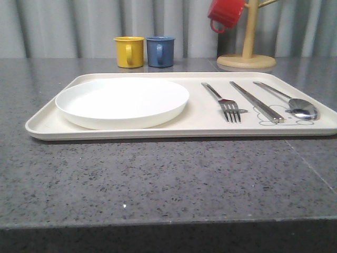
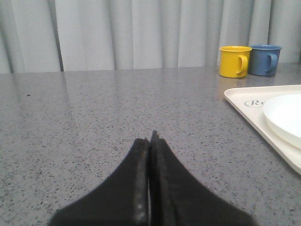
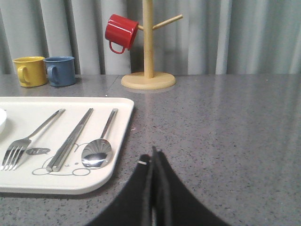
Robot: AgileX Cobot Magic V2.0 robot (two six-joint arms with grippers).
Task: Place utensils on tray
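Observation:
The cream tray lies across the middle of the grey table. On its right part rest a silver fork, a pair of flat chopsticks and a long-handled spoon, side by side. The right wrist view shows the same fork, chopsticks and spoon on the tray. My right gripper is shut and empty, over bare table just right of the tray. My left gripper is shut and empty, over bare table left of the tray.
A round white plate fills the tray's left half. Behind the tray stand a yellow mug and a blue mug. A wooden mug tree with a red mug stands at the back right. The table's front edge is near.

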